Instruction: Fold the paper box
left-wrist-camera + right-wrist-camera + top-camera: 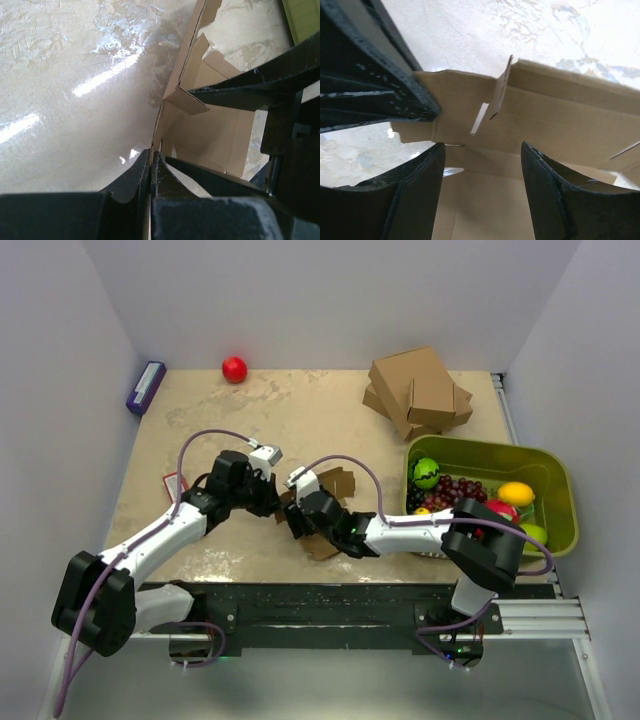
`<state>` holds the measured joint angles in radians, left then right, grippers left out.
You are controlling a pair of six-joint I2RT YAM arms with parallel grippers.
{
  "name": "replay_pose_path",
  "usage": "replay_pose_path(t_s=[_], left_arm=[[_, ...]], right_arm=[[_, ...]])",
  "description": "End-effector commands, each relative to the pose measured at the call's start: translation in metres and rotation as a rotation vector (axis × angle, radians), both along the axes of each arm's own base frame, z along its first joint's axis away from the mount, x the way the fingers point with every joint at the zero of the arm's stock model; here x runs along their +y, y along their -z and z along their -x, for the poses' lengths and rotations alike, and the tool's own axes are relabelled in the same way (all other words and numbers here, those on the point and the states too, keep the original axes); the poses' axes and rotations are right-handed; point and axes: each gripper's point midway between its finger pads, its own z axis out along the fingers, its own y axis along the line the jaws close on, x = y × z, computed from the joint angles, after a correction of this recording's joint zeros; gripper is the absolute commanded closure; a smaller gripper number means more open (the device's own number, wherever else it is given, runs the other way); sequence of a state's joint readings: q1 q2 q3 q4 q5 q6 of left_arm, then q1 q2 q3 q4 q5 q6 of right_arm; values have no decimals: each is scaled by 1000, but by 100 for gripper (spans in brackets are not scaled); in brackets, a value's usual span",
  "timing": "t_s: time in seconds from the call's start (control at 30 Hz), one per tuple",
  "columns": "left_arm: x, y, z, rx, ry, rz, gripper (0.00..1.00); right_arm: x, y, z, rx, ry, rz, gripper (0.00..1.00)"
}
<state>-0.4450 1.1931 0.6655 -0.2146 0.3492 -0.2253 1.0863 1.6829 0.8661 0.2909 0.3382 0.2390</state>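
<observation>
Cardboard of the paper box (210,125) judged light, thin, easily creased; grip wall edges. Left hand (151,167) clamped on one wall; right hand (482,150) apart.

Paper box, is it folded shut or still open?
Still open. The paper box is partly folded: one side stands up, a small flap pokes inward, nothing covers it.

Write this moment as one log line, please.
left gripper: shut on paper box wall | right gripper: open, over box panel | box: partly folded
</observation>
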Motion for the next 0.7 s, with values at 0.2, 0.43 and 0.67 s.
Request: replay_pose_path(t_s=[0.2,0.43,0.67], left_arm=[[-4,-15,-3,-39,19,37,100],[-3,-16,-4,-46,17,32,100],[-2,-15,-3,-44,19,24,100]], right_arm=[[13,1,-5,19,191,-24,34],[4,8,-4,34,239,-11,46],[6,2,4,60,200,-62,59]])
